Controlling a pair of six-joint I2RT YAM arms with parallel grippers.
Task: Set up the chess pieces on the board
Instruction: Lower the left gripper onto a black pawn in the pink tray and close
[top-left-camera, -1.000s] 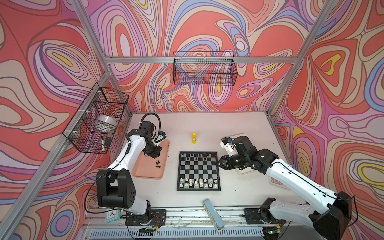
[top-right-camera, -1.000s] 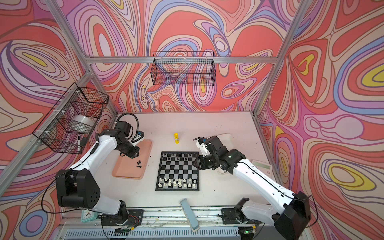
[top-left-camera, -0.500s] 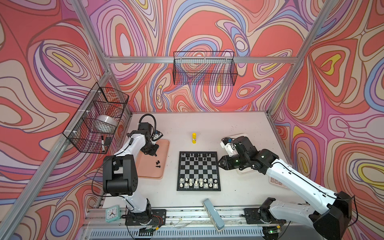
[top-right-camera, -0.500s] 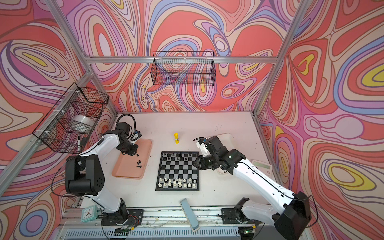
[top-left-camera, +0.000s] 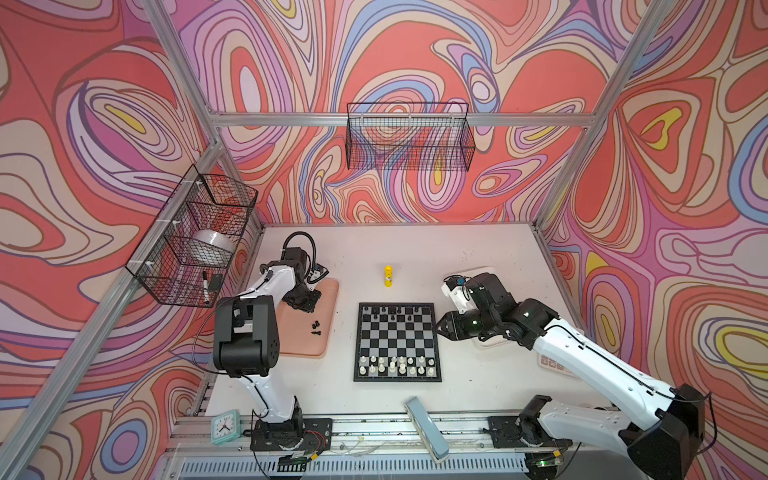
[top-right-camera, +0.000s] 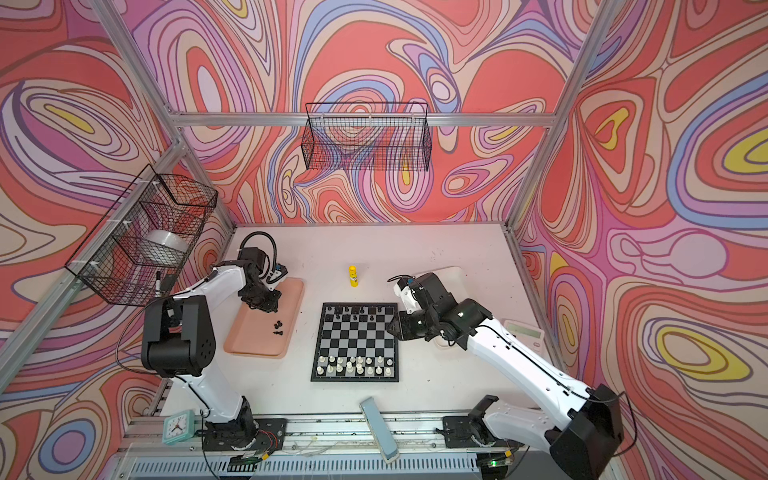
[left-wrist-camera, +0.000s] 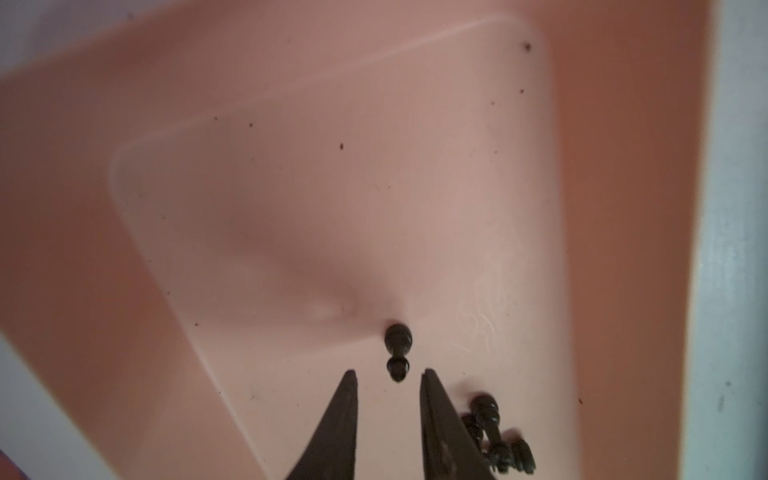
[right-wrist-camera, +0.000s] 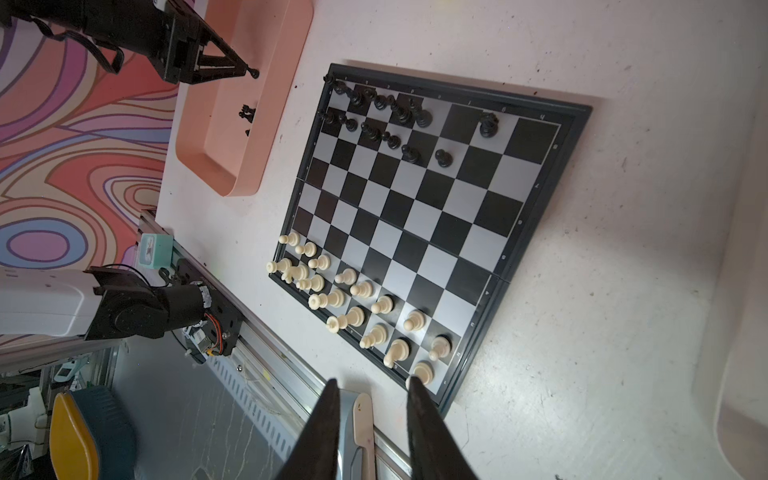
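The board (top-left-camera: 397, 340) lies mid-table, seen in both top views (top-right-camera: 355, 340). Black chess pieces (top-left-camera: 390, 312) stand on its far rows and white ones (top-left-camera: 395, 365) on its near rows. My left gripper (top-left-camera: 311, 306) hangs low over the pink tray (top-left-camera: 305, 338), open by a narrow gap. A lying black pawn (left-wrist-camera: 398, 351) rests just past its fingertips (left-wrist-camera: 349, 380), not between them. Three more loose black pieces (left-wrist-camera: 494, 432) lie beside one finger. My right gripper (top-left-camera: 439, 328) hovers at the board's right edge, open and empty (right-wrist-camera: 372, 382).
A yellow glue stick (top-left-camera: 388, 276) stands behind the board. A white tray (top-left-camera: 490, 344) lies under my right arm, with a calculator (top-left-camera: 552, 363) beside it. A clock (top-left-camera: 225, 426) and a blue-grey object (top-left-camera: 426, 428) sit at the front rail. Wire baskets (top-left-camera: 195, 245) hang on the walls.
The left arm's big elbow joint has swung away from the front edge, while its gripper stays over the pink tray's far part. The right arm has not moved.
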